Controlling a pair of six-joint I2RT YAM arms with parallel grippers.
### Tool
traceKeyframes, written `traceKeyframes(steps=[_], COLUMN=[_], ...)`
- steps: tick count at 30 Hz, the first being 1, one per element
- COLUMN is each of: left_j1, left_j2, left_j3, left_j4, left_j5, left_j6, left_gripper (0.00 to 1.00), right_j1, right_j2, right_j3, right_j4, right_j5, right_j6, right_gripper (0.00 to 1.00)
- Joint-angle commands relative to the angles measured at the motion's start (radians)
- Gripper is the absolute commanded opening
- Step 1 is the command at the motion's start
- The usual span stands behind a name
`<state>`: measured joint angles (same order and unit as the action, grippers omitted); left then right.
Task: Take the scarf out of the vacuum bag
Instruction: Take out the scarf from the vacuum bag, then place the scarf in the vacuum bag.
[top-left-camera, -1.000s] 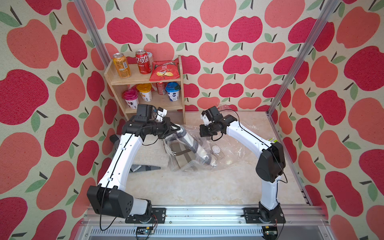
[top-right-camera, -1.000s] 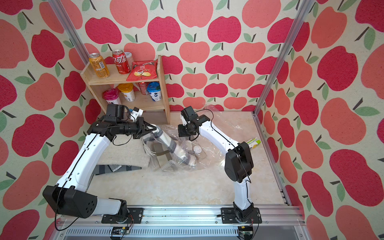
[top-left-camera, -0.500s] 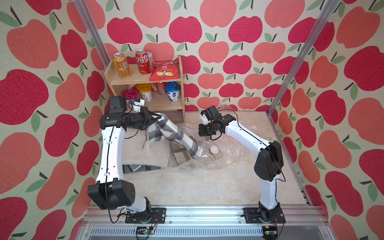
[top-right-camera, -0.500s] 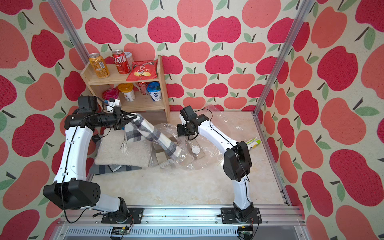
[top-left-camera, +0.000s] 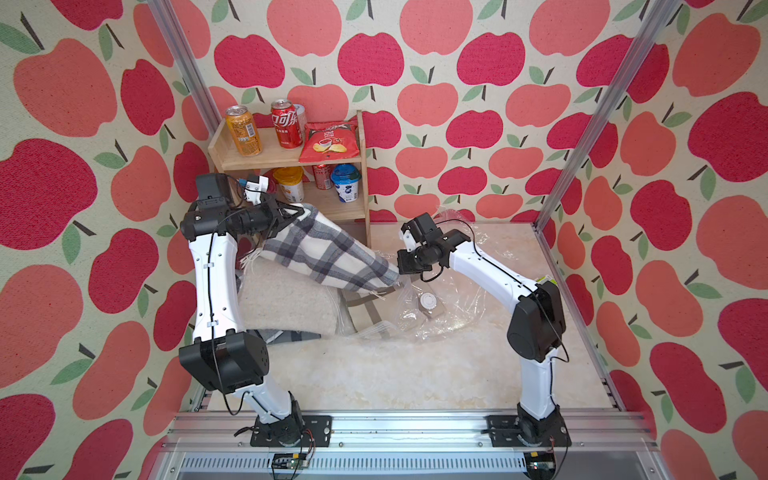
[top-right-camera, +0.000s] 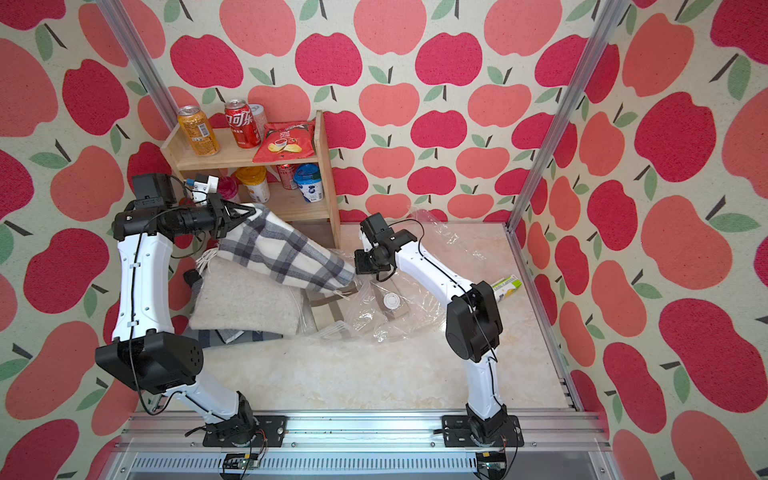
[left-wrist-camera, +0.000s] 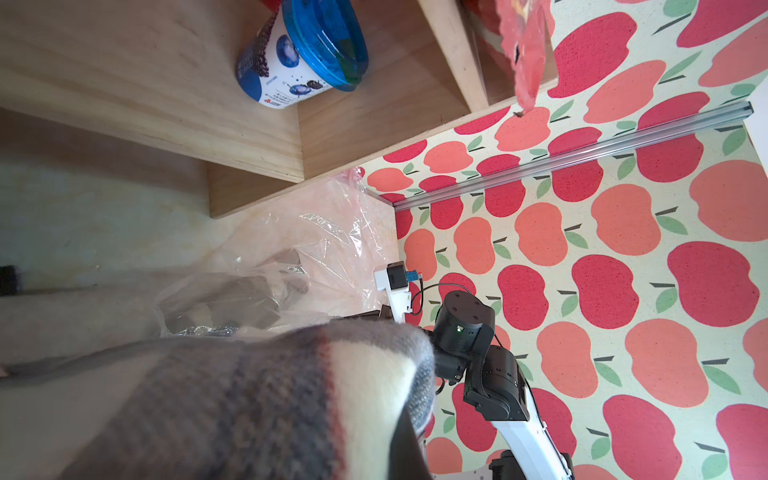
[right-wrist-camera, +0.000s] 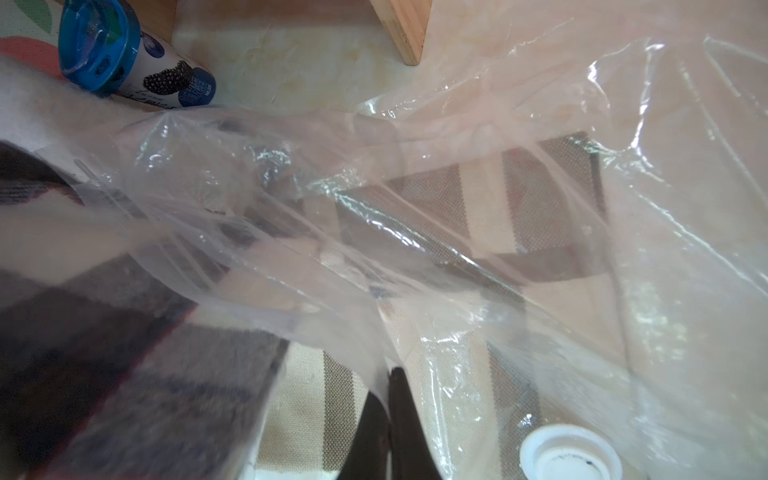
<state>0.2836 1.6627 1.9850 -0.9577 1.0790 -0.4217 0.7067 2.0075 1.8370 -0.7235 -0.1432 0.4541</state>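
A grey-and-white plaid scarf (top-left-camera: 328, 253) (top-right-camera: 286, 253) hangs stretched in the air, slanting down from the shelf to the bag's mouth. My left gripper (top-left-camera: 305, 211) (top-right-camera: 252, 211) is shut on its upper end; the lower part of the left wrist view is mostly covered by the scarf (left-wrist-camera: 249, 395). The vacuum bag (top-left-camera: 453, 307) (top-right-camera: 415, 316) lies crumpled on the table, its white valve cap (top-left-camera: 427, 300) (right-wrist-camera: 569, 453) facing up. My right gripper (top-left-camera: 405, 268) (right-wrist-camera: 388, 419) is shut on the bag's film by the mouth. The scarf's lower end (right-wrist-camera: 124, 353) lies under that film.
A wooden shelf (top-left-camera: 291, 160) with cans, a crisp bag and cups stands right behind the left gripper. A folded grey blanket (top-left-camera: 286, 299) lies below the scarf. A beige checked cloth (top-left-camera: 365, 309) sits inside the bag. A green packet (top-right-camera: 507, 286) lies at the right wall.
The left arm has swung left and up toward the shelf, drawing the scarf most of the way out of the bag. The right gripper has kept its grip on the bag almost in place.
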Motion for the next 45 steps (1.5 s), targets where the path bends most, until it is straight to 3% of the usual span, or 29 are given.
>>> traceKeyframes(steps=[1,5,9,16,21,26,29,32,34,37,40,45], left_j1=[0.024,0.064,0.068,0.068,0.069,0.072,0.072,0.082,0.110,0.143,0.138,0.143], left_j2=[-0.032,-0.045,-0.016,0.067,0.101,0.108,-0.002,-0.224,-0.406,-0.664,-0.848,-0.905], left_j3=[0.010,-0.086,-0.095,0.047,0.129,0.224,0.042,-0.318,-0.586,-0.865,-0.970,-0.937], left_j4=[0.062,0.170,0.235,0.249,0.360,0.342,0.306,0.316,0.356,0.378,0.354,0.299], left_j5=[0.064,0.093,0.108,0.105,0.090,0.128,0.127,0.098,0.060,-0.021,-0.129,-0.200], left_j6=[0.113,0.086,0.060,0.034,0.015,0.058,0.143,0.227,0.221,0.212,0.206,0.205], left_gripper=[0.00,0.00,0.00,0.00,0.00,0.00,0.00,0.00,0.00,0.00,0.00,0.00], right_j1=[-0.010,-0.009,-0.010,-0.011,-0.012,-0.012,-0.013,-0.018,-0.019,-0.019,-0.020,-0.022], right_j2=[-0.056,-0.070,-0.077,-0.089,-0.110,-0.147,-0.175,-0.193,-0.200,-0.204,-0.207,-0.217], right_j3=[-0.050,-0.074,-0.089,-0.100,-0.121,-0.170,-0.218,-0.253,-0.264,-0.263,-0.269,-0.302], right_j4=[-0.015,-0.011,-0.003,-0.004,0.002,0.005,0.021,0.034,0.034,0.024,0.019,0.036], right_j5=[-0.012,-0.006,-0.007,-0.002,0.000,0.016,0.029,0.023,0.010,0.003,0.009,0.012], right_j6=[-0.004,-0.007,-0.001,0.004,0.006,0.005,0.006,0.013,0.008,-0.007,-0.016,-0.015], right_gripper=[0.00,0.00,0.00,0.00,0.00,0.00,0.00,0.00,0.00,0.00,0.00,0.00])
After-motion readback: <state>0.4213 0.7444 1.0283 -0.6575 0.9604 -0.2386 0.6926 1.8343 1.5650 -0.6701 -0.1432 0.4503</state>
